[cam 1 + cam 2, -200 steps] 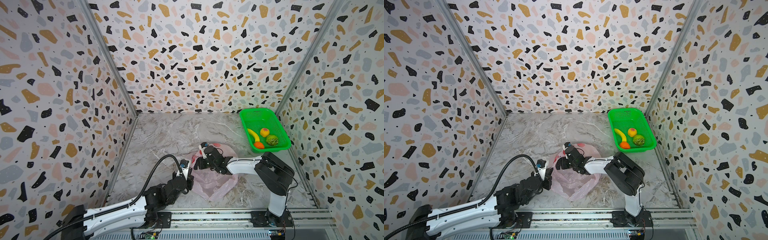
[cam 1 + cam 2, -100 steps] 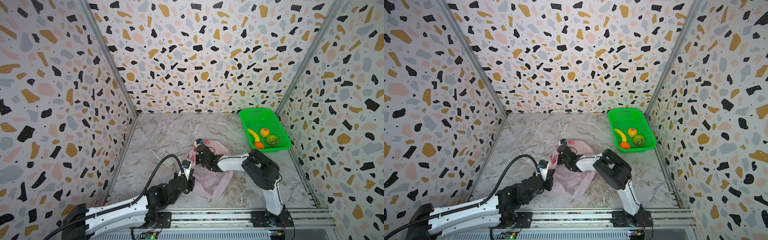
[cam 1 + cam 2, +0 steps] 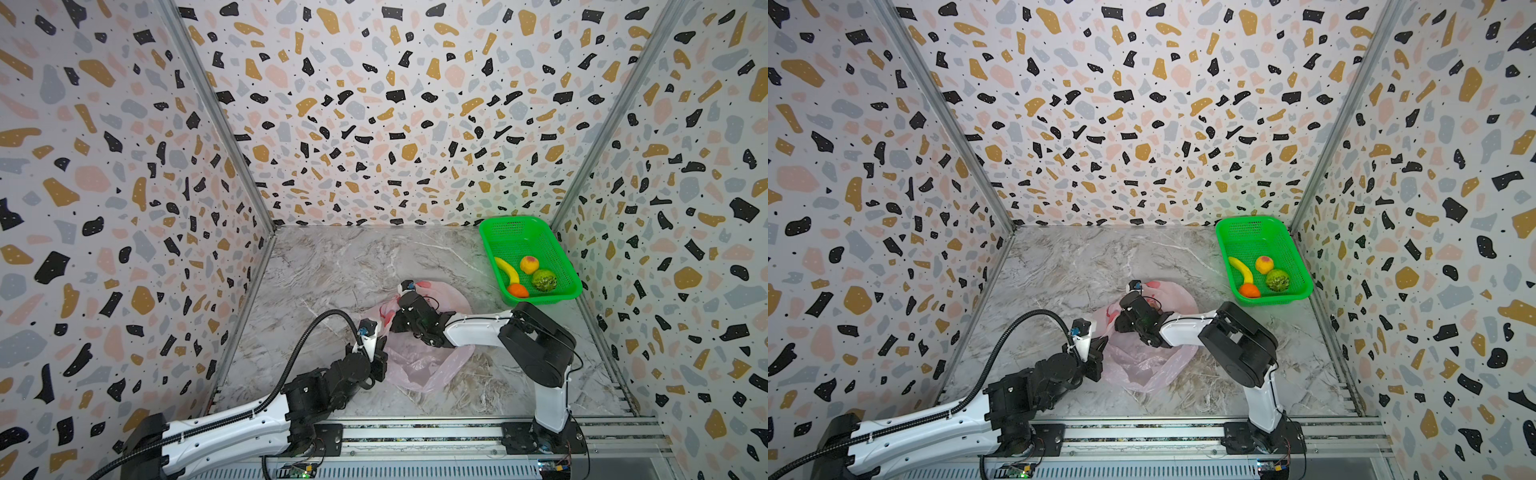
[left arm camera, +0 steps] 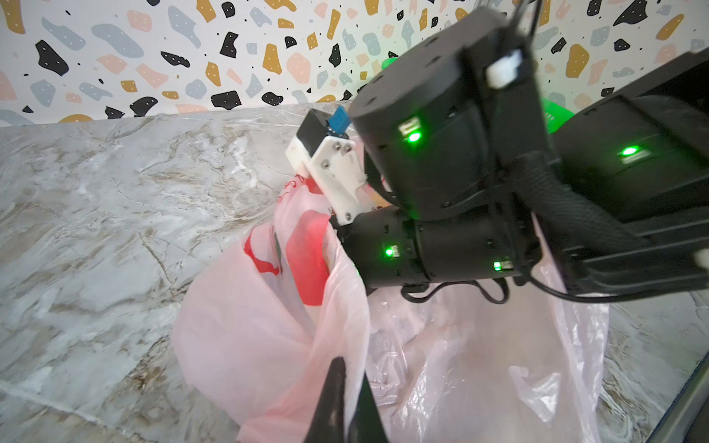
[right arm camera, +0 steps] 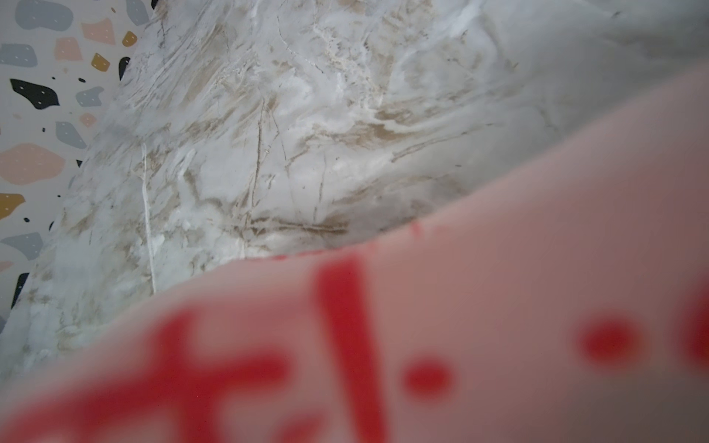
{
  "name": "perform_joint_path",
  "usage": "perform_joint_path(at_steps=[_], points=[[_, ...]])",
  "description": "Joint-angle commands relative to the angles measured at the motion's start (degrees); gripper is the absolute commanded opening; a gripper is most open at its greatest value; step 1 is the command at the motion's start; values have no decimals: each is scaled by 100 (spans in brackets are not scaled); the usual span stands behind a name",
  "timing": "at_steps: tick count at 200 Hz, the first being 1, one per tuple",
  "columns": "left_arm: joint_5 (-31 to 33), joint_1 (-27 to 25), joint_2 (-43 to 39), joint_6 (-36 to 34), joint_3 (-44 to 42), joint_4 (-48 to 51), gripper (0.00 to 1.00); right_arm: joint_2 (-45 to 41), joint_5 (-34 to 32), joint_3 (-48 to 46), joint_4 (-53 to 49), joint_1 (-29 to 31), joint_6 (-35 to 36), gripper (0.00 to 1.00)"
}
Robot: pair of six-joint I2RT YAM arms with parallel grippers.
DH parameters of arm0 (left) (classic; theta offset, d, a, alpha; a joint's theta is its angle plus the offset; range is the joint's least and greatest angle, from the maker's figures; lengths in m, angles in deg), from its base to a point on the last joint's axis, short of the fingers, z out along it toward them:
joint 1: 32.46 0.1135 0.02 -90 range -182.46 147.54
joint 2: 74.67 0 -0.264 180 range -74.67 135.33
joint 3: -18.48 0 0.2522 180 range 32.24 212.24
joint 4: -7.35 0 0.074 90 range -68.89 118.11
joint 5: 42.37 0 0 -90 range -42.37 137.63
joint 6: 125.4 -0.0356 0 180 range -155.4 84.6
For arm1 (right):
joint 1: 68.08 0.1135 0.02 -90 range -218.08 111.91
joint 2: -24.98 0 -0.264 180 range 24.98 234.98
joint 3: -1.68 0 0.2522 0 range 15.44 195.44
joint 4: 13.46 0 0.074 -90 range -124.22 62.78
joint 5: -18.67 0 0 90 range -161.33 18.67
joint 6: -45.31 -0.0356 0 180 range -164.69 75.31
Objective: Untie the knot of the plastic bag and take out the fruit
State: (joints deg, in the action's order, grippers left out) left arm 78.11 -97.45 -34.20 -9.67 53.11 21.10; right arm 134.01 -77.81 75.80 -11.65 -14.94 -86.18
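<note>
Pink plastic bag (image 3: 419, 361), red print; green basket (image 3: 519, 239); grey-marbled table (image 3: 332, 266).

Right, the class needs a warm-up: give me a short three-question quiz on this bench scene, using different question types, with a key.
1. True or false: the banana lies inside the green basket.
2. How many pieces of fruit sit in that basket?
3. The left pincer is shut on: A a pink bag, B a spoon, C a cup.
Key: 1 true; 2 four; 3 A.
</note>
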Motion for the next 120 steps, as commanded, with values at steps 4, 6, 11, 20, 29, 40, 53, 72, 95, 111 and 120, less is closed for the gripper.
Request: perform_joint_path(at_steps=[4,6,11,20,29,40,53,72,95,111,120], points=[[31,-23,9,52,-107,-117,0,-736,-161,-193,-349,3,224,52],[27,-22,17,47,-97,-127,0,-776,-161,-209,-372,3,235,52],[11,-23,51,30,-87,-161,0,-875,-169,-243,-438,-3,263,52],[-16,-22,110,-4,-80,-204,0,-1052,-136,-317,-535,3,288,52],[-24,-22,176,-28,-44,-243,0,-1244,-116,-410,-625,-3,332,52],[-24,-22,244,-64,-16,-300,0,-1415,27,-479,-770,-16,373,52],[17,-22,278,-91,18,-380,0,-1622,171,-520,-1008,-6,446,52],[91,-22,286,-104,80,-453,0,-2001,380,-688,-1252,-6,467,52],[149,-22,273,-147,159,-493,0,-2514,582,-754,-1715,-6,544,52],[143,-22,275,-187,181,-538,0,-2942,629,-776,-2058,-6,575,52],[113,-22,292,-201,181,-568,0,-3162,633,-739,-2284,-6,581,52]])
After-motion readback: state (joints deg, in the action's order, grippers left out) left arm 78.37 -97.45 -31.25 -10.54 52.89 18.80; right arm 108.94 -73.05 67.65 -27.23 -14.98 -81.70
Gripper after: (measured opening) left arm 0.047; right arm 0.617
